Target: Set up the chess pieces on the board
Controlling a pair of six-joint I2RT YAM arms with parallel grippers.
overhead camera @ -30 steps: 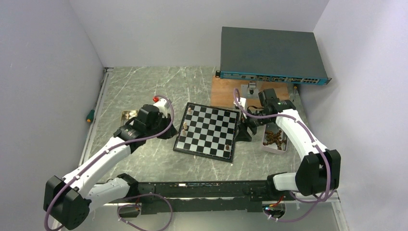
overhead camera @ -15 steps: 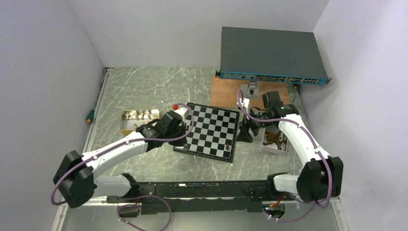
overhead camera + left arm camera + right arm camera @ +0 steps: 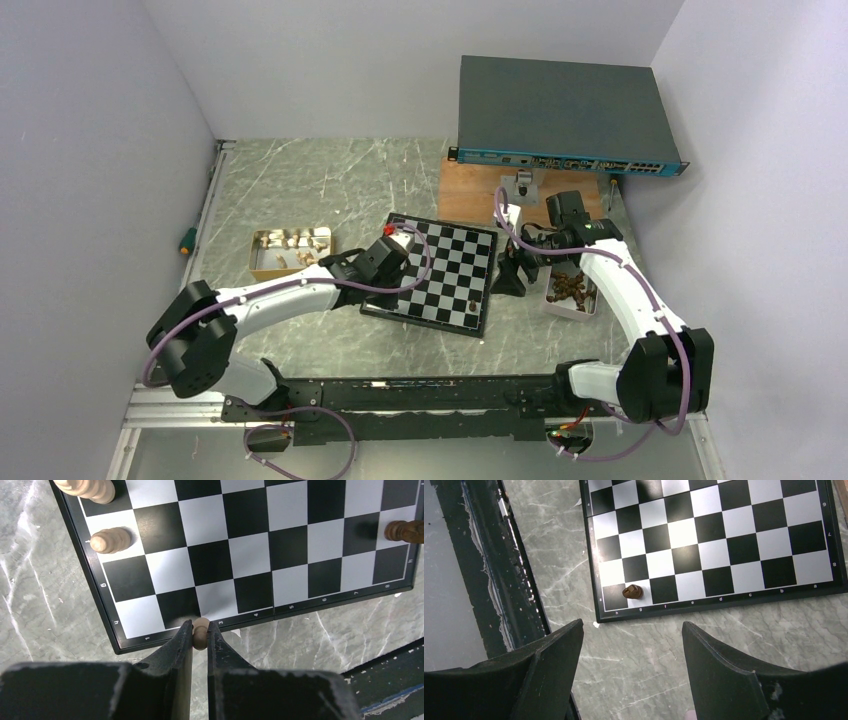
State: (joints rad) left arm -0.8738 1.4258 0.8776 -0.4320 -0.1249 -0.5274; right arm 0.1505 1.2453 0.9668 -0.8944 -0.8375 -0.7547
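Note:
The board (image 3: 452, 262) lies mid-table, black and silvery-white checks. My left gripper (image 3: 200, 631) is shut on a light tan chess piece (image 3: 200, 634), held above the board's (image 3: 250, 545) near edge by its left corner. In the top view that gripper (image 3: 388, 283) hangs over the board's left side. Three light tan pieces (image 3: 110, 540) stand along the left edge and a dark piece (image 3: 402, 530) at the right edge. My right gripper (image 3: 632, 625) is open and empty over bare table right of the board (image 3: 714, 540), where one dark piece (image 3: 632, 591) stands near the corner.
A metal tin (image 3: 290, 250) with light pieces sits left of the board. A white tray (image 3: 570, 290) of dark pieces lies at the right. A wooden plank (image 3: 470, 195) and a network switch (image 3: 565, 115) are behind. A screwdriver (image 3: 186, 240) lies far left.
My left arm has swung right from the tin to the board's near-left part, carrying the light tan piece. The right arm has barely shifted.

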